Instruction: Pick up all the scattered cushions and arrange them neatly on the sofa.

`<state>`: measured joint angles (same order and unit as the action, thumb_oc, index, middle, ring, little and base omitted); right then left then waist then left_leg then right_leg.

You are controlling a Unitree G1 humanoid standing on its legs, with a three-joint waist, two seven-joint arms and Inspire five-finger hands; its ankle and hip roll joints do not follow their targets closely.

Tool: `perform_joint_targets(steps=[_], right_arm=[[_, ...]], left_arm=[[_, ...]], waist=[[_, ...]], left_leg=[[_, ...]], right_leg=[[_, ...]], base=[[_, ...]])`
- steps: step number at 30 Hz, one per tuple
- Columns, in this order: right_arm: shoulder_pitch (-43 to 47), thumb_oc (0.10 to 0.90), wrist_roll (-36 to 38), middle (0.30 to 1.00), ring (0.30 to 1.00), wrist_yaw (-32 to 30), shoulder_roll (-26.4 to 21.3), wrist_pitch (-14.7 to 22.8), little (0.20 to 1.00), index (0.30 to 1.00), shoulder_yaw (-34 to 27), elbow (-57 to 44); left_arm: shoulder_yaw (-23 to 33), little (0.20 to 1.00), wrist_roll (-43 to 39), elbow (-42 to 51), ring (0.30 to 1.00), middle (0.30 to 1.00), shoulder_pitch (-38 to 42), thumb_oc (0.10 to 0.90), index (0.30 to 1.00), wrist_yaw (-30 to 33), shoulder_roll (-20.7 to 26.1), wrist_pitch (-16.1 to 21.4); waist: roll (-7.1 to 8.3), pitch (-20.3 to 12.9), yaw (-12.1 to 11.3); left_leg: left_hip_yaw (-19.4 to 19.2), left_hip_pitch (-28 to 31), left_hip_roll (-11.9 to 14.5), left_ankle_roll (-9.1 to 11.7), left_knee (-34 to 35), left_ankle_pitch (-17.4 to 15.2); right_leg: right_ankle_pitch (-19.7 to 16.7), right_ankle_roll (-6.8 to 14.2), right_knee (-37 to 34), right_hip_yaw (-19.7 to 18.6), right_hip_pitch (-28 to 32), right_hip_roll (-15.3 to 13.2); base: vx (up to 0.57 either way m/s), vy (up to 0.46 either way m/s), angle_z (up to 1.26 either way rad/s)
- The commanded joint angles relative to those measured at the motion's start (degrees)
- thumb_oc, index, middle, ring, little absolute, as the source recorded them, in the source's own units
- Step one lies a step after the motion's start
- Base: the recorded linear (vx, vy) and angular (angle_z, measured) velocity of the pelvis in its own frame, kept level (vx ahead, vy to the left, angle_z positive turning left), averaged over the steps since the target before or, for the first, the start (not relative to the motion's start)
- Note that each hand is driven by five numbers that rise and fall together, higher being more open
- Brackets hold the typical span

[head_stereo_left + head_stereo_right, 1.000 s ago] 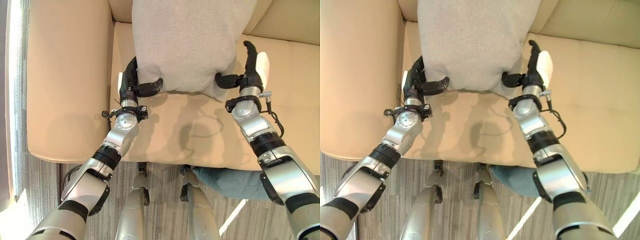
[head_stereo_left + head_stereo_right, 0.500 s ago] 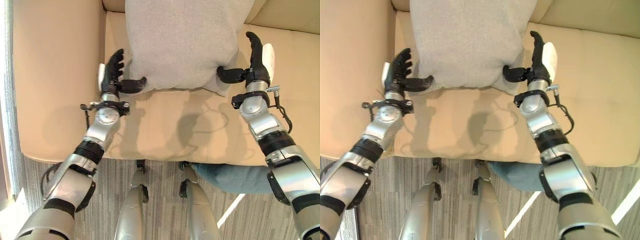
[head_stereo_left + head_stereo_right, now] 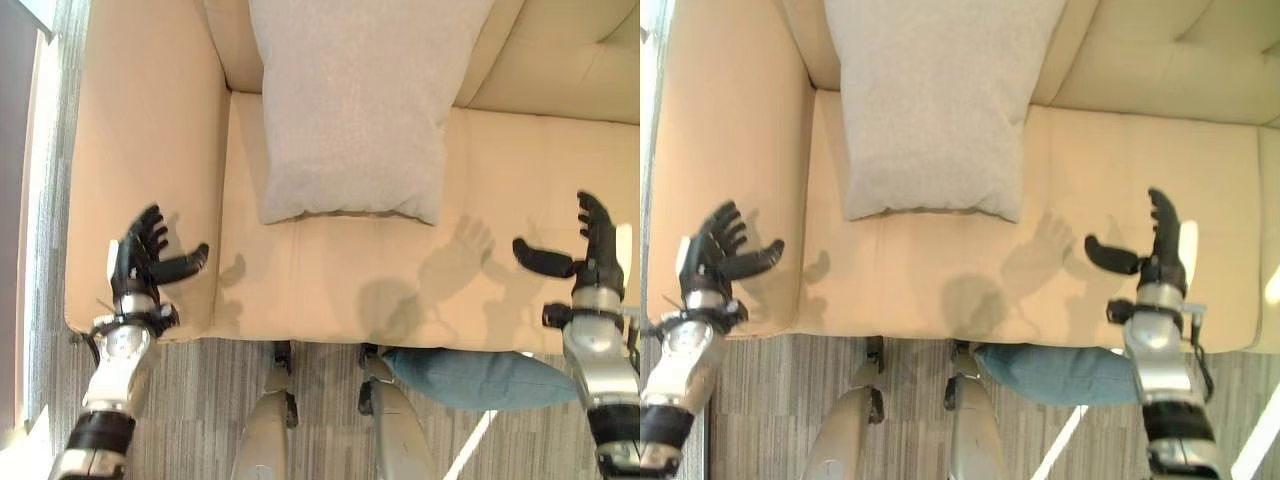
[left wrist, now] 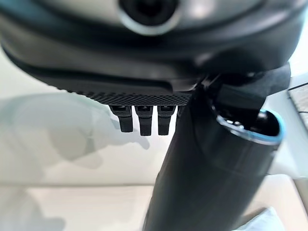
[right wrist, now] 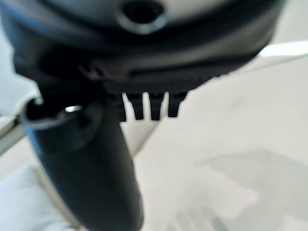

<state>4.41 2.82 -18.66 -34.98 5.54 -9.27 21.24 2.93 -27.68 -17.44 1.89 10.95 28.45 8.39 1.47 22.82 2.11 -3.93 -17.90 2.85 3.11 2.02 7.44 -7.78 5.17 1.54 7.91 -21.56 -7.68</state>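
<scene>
Grey cushion (image 3: 355, 105) set upright against the backrest of the beige sofa (image 3: 330, 275), both hands clear of it

The cushion stands on the seat at the sofa's left end, just beside the armrest (image 3: 145, 150), its upper part leaning on the back cushions and its lower edge resting on the seat. The left hand (image 3: 140, 262) hovers over the front of the armrest, well apart from the cushion, with fingers spread straight and thumb held out sideways, holding nothing. The right hand (image 3: 590, 260) hovers over the front part of the seat to the cushion's right, likewise with fingers extended and thumb apart, empty. A blue cushion (image 3: 480, 378) lies on the striped grey carpet (image 3: 320, 440) just in front of the sofa's edge, near the right arm
</scene>
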Motion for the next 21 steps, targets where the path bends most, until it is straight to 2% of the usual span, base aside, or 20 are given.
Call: perform_joint_targets(steps=[1, 3, 6, 8, 9, 13, 17, 18, 20, 21], right_arm=[[-6.2, 0.800, -2.4, 0.900, 0.900, 1.6, 1.4, 3.9, 0.900, 0.900, -0.4, -1.5], [-8.3, 0.800, -3.2, 0.900, 0.900, 3.0, 3.4, 3.7, 0.900, 0.900, 0.1, -0.1], [-8.9, 0.800, -3.8, 0.900, 0.900, 4.4, 5.6, 3.5, 0.900, 0.900, 3.5, 4.9], [-7.8, 0.800, -4.7, 0.900, 0.900, 5.4, 7.6, 3.1, 0.900, 0.900, 8.4, 12.2], [-7.7, 0.800, -4.7, 0.900, 0.900, 5.4, 7.6, 3.2, 0.900, 0.900, 8.5, 12.4], [-7.0, 0.800, -5.3, 0.900, 0.900, 5.7, 10.4, 2.4, 0.900, 0.900, 13.2, 22.6], [-6.9, 0.800, -5.3, 0.900, 0.900, 5.4, 12.1, 1.7, 0.900, 0.900, 15.1, 28.5], [-6.8, 0.800, -5.0, 0.900, 0.900, 5.5, 12.3, 1.5, 0.900, 0.900, 15.3, 29.6], [-6.4, 0.800, -4.7, 0.900, 0.900, 5.8, 12.6, 1.2, 0.900, 0.900, 15.8, 31.6], [-6.4, 0.800, -4.7, 0.900, 0.900, 5.8, 12.6, 1.3, 0.900, 0.900, 15.8, 31.6]], left_arm=[[3.2, 0.900, 2.2, -0.7, 0.900, 0.900, -7.0, 0.800, 0.900, -2.0, -0.1, 2.5], [3.4, 0.900, 3.0, -2.9, 0.900, 0.900, -10.6, 0.800, 0.900, -3.3, -2.3, 1.3], [0.7, 0.900, 5.8, -9.0, 0.900, 0.900, -12.7, 0.800, 0.900, -4.8, -4.1, -0.1], [-3.4, 0.900, 10.6, -18.1, 0.900, 0.900, -12.0, 0.800, 0.900, -5.2, -5.9, -1.5], [-3.4, 0.900, 10.6, -18.2, 0.900, 0.900, -11.8, 0.800, 0.900, -5.2, -6.0, -1.4], [-6.9, 0.900, 16.6, -30.8, 0.900, 0.900, -9.9, 0.800, 0.900, -4.8, -8.7, -3.1], [-8.1, 0.900, 19.4, -37.9, 0.900, 0.900, -8.4, 0.800, 0.900, -3.9, -10.6, -3.4], [-8.5, 0.900, 19.8, -38.9, 0.900, 0.900, -8.0, 0.800, 0.900, -4.0, -10.9, -3.5], [-9.4, 0.900, 21.4, -40.8, 0.900, 0.900, -7.2, 0.800, 0.900, -4.3, -11.6, -3.5], [-9.4, 0.900, 21.4, -40.9, 0.900, 0.900, -7.2, 0.800, 0.900, -4.3, -11.6, -3.5]], waist=[[1.92, -10.2, -0.4], [1.63, -11.0, -0.5], [1.15, -12.2, -0.5], [0.72, -13.6, -0.6], [0.71, -13.3, -0.6], [0.74, -14.6, -0.5], [1.26, -14.9, -0.3], [1.46, -14.8, -0.1], [2.45, -14.5, 0.2], [2.40, -14.5, 0.2]], left_leg=[[1.6, 1.6, -1.9, -0.2, -1.6, -4.8], [1.3, 4.6, -1.7, -0.3, -0.4, -4.5], [0.9, 8.0, -1.1, -0.2, 0.6, -4.3], [0.6, 11.1, -0.5, 0.0, 1.4, -4.2], [0.5, 11.4, -0.4, 0.1, 1.5, -4.2], [0.2, 14.1, 0.7, 0.7, 1.9, -3.9], [-0.3, 14.6, 1.5, 1.5, 1.3, -3.1], [-0.3, 13.9, 1.5, 1.5, -0.3, -3.4], [-0.1, 13.8, 0.1, 0.7, -5.5, -7.6], [-0.1, 13.6, 0.1, 0.7, -6.0, -7.9]], right_leg=[[4.4, 1.6, -0.9, 1.4, 5.4, 1.6], [4.6, 1.8, -1.6, 1.6, 8.1, 2.0], [5.3, 1.7, -2.0, 1.5, 11.2, 2.6], [6.6, 1.4, -1.8, 1.4, 13.9, 3.5], [6.7, 1.4, -1.8, 1.4, 14.1, 3.6], [8.3, 0.8, -2.3, 1.2, 17.8, 5.1], [9.1, 0.2, -4.2, 1.6, 20.8, 6.0], [9.1, 0.1, -4.4, 1.8, 20.8, 5.9], [8.3, 0.0, -3.7, 1.6, 19.6, 4.6], [8.3, 0.0, -3.7, 1.6, 19.6, 4.6]], base=[[0.08, -0.045, 0.04], [0.03, -0.034, 0.11], [0.00, -0.044, 0.04], [-0.03, -0.059, 0.01], [-0.02, -0.053, 0.01], [-0.04, -0.075, 0.00], [-0.06, -0.073, 0.08], [-0.17, -0.024, 0.12], [-0.20, 0.005, 0.05], [-0.23, 0.032, 0.03]])
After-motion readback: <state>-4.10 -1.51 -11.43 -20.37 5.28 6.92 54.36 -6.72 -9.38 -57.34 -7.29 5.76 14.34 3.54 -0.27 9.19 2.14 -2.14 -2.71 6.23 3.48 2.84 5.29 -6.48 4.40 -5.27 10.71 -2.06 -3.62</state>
